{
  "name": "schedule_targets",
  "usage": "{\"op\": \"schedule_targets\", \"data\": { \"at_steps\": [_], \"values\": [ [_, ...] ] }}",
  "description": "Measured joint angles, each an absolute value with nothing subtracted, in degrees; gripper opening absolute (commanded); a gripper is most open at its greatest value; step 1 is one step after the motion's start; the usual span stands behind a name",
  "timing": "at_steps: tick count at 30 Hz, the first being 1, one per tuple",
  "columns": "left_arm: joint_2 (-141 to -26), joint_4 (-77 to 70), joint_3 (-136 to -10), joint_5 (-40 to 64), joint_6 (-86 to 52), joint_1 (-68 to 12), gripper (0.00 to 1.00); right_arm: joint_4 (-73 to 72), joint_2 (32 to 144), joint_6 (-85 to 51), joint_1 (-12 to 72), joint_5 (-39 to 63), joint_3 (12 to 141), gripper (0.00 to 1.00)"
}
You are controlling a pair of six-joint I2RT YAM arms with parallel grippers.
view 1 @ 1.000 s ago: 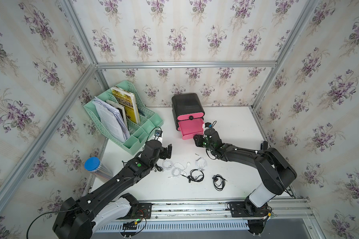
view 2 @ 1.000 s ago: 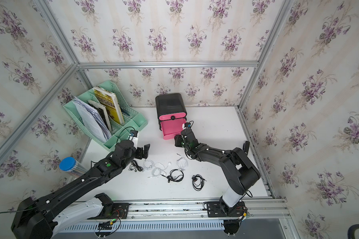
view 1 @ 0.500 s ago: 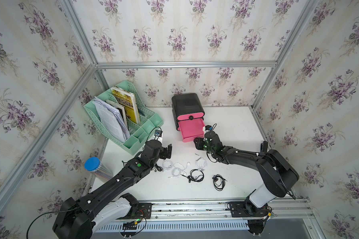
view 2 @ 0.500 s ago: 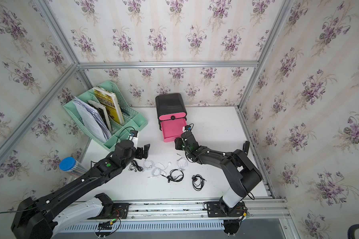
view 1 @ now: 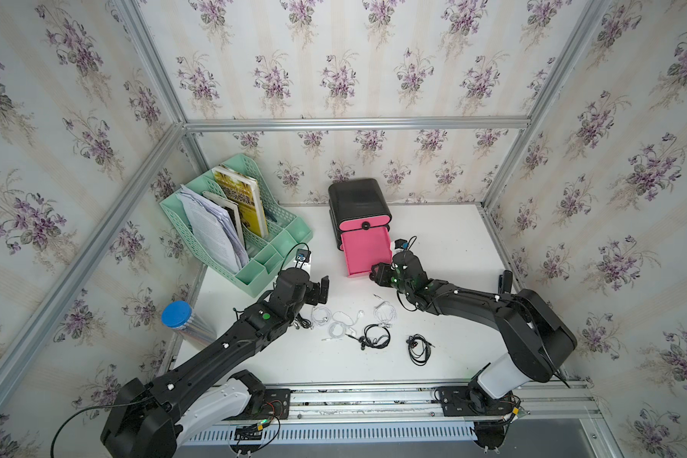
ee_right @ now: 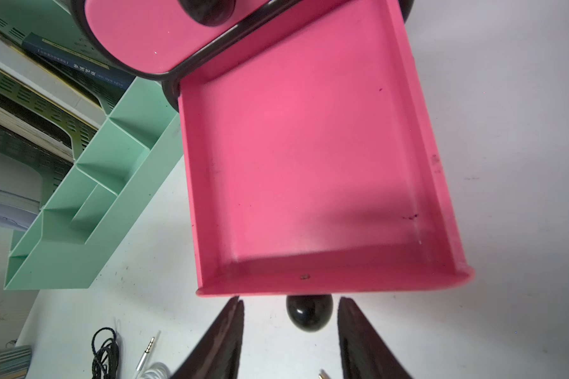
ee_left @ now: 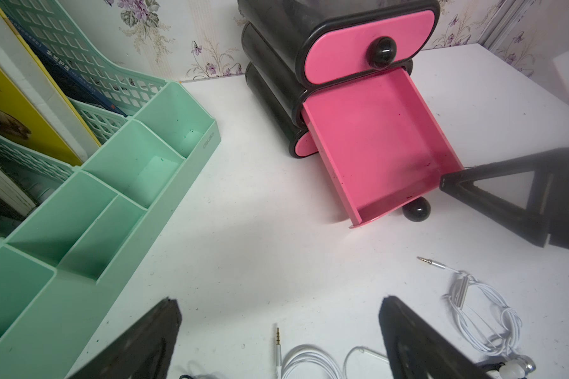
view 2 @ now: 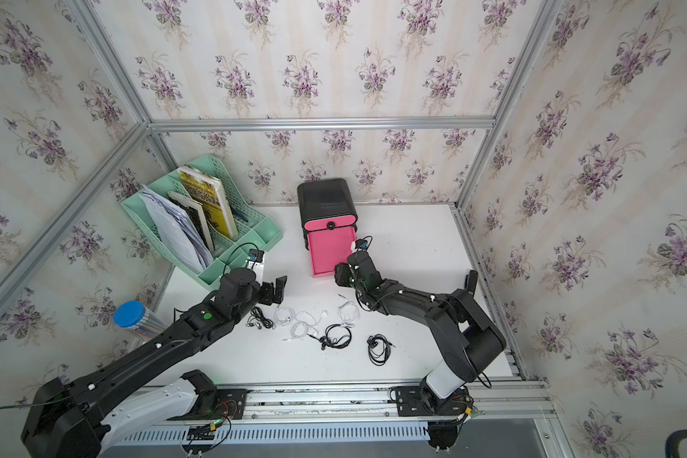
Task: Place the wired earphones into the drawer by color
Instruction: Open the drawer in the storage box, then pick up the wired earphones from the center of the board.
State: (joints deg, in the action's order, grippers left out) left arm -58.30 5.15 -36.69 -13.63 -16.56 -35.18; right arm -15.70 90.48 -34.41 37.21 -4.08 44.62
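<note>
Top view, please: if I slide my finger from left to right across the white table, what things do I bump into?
Mint file rack → left gripper → open pink drawer → lone black earphones.

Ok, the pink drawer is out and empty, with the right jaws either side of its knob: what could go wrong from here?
1. The right gripper flanks the knob closely; backing off sideways could catch it and skew the pulled-out drawer.
2. The white earphones lie bunched together with black earphones right beside them; the open left gripper could lift two bundles and mix colours.
</note>
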Motion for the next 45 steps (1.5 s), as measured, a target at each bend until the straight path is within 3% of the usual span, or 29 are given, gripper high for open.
{"op": "schedule_targets", "data": {
  "at_steps": [20,34,45],
  "values": [
    [-61.9,1.7,-35.7,-3.6,-13.6,-35.2,0.99,5.3,74.4,-28.7,37.2,-0.5,35.7,0.54],
    [-61.6,1.7,-35.9,-4.7,-13.9,-35.2,0.99,7.8,78.8,-30.0,37.7,3.4,34.2,0.48],
    [-61.6,1.7,-35.9,-5.2,-13.9,-35.2,0.99,6.7,82.1,-30.5,38.1,4.1,34.8,0.39]
  ]
}}
